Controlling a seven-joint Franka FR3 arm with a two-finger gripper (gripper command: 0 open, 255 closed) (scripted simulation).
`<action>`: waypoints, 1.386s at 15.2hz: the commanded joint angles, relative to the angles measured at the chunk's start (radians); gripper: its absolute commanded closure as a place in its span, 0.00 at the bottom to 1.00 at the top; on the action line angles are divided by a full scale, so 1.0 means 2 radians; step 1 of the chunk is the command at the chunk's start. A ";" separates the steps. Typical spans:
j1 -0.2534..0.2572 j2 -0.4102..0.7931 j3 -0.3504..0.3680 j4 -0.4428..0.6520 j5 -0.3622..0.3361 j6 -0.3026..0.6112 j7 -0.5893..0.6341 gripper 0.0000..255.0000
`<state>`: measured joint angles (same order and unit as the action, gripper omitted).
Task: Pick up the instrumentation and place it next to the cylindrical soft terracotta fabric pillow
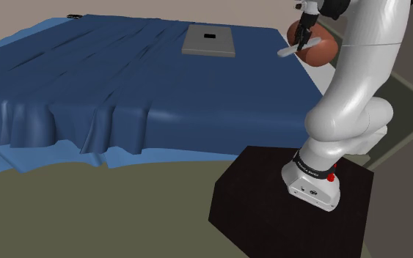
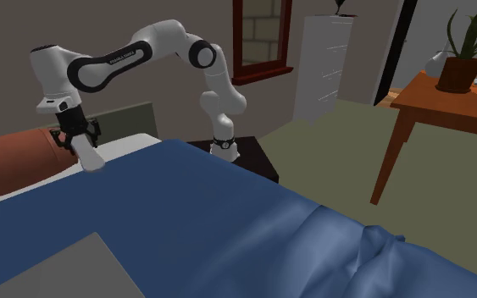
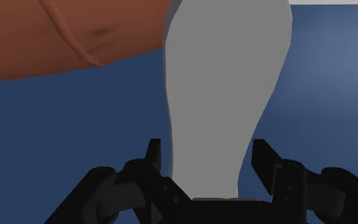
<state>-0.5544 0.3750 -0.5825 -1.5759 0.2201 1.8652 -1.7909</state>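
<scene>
The jaws grip the grey instrument point(image 3: 215, 95) beside the terracotta pillow point(image 3: 63, 32), apparently above the blue bedcover point(image 3: 56, 127).

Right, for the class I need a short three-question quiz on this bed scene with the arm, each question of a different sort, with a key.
1. True or false: the gripper clasps the grey instrument between its fingers.
2. Multiple choice: which thing lies nearest the instrument? A) the terracotta pillow B) the flat grey slab C) the wooden table
3. Fill in: the bed is covered by a ___ blanket.
Key: 1 true; 2 A; 3 blue.
</scene>
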 commanded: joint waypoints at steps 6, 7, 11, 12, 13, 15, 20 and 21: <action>0.000 0.012 0.004 -0.031 0.009 0.041 -0.006 1.00; 0.000 0.014 0.005 -0.035 0.010 0.047 -0.007 1.00; -0.001 0.023 0.008 -0.050 0.017 0.069 -0.012 1.00; -0.002 0.026 0.009 -0.054 0.018 0.075 -0.013 1.00; -0.002 0.029 0.010 -0.057 0.020 0.080 -0.014 1.00; -0.003 0.034 0.012 -0.063 0.024 0.091 -0.016 1.00; -0.006 0.047 0.016 -0.075 0.033 0.114 -0.022 1.00; -0.006 0.047 0.016 -0.075 0.033 0.114 -0.022 1.00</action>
<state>-0.5657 0.4651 -0.5522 -1.7261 0.2836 2.0920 -1.8339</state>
